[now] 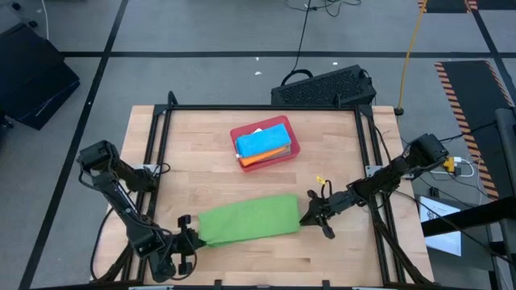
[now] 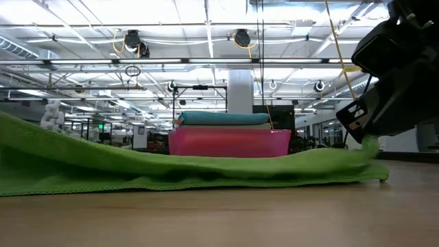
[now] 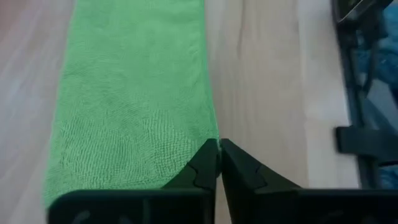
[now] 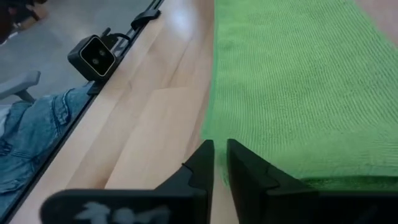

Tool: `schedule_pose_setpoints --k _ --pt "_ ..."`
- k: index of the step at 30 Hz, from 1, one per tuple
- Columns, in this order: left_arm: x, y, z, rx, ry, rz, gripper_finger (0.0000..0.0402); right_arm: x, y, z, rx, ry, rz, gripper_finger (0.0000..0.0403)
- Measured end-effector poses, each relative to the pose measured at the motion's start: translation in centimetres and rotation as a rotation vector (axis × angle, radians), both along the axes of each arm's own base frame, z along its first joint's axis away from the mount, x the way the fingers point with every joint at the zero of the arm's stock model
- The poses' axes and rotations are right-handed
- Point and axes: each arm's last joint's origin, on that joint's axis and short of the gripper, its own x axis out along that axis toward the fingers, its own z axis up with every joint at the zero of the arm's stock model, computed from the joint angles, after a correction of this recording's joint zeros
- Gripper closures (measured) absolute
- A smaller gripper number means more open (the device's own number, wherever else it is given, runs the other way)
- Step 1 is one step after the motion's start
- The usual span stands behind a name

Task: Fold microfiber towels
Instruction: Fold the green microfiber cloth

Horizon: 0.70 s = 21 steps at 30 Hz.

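A bright green microfiber towel (image 1: 246, 219) lies folded into a long band across the near part of the wooden table. My left gripper (image 1: 187, 234) is at its left end, fingers shut (image 3: 219, 144). My right gripper (image 1: 309, 216) is at its right end, fingers nearly together (image 4: 219, 146). In the low view the band's middle (image 2: 206, 171) rests on the table, while its left end (image 2: 10, 127) and right end (image 2: 370, 145) rise. Beyond it a red tray (image 1: 292, 148) holds a folded blue towel (image 1: 262, 140) on an orange one (image 1: 260, 160). My left gripper pinches the green towel's left end at one corner (image 3: 210, 138) between its two fingers. The fingers slant down from the table's left and lie along the band. That end is held a little off the table. My right gripper has the towel's right end by its edge (image 4: 209, 134). It comes nearly level from the table's right, along the band. A thin slit shows between the fingers. The end peaks up to the fingers (image 2: 370, 143), and the cloth below lies on the table.
Black frame rails (image 1: 367, 153) border the table on its left, right and far sides. A small camera (image 4: 93, 55) sits at the near edge, with a person's jeans-clad leg (image 4: 37, 134) beyond it. Bare wood (image 1: 193, 153) lies left of the tray.
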Motion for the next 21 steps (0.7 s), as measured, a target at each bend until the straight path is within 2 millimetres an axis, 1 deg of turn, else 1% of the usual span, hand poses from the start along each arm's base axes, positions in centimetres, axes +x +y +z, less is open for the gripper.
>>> schedule_pose_setpoints --k 2,7,11,14,17,19,21 --pt "0.1 0.0 0.0 -0.010 -0.006 0.006 0.0364 0.0 0.0 0.0 0.013 0.005 -0.006 0.0349" --pt "0.3 0.2 0.0 -0.026 -0.004 0.045 0.0299 0.0 0.1 0.0 0.021 0.010 0.017 0.0314" --pt "0.3 0.2 0.0 -0.014 0.001 0.023 0.0261 0.0 0.0 0.1 0.015 -0.002 0.013 0.0300" --pt "0.5 0.6 0.1 0.039 -0.031 0.044 0.0254 0.3 -0.2 0.4 -0.006 -0.048 -0.049 0.0298" --pt "1.3 1.6 0.0 0.101 -0.106 0.127 0.0261 1.0 -0.7 0.9 -0.060 -0.116 -0.159 0.0302" --pt "1.8 2.6 -0.6 0.114 -0.123 0.176 0.0271 1.7 -0.9 1.4 -0.097 -0.147 -0.206 0.0307" --pt "2.2 3.5 -1.6 0.113 -0.121 0.210 0.0282 2.3 -0.9 1.4 -0.120 -0.155 -0.211 0.0313"
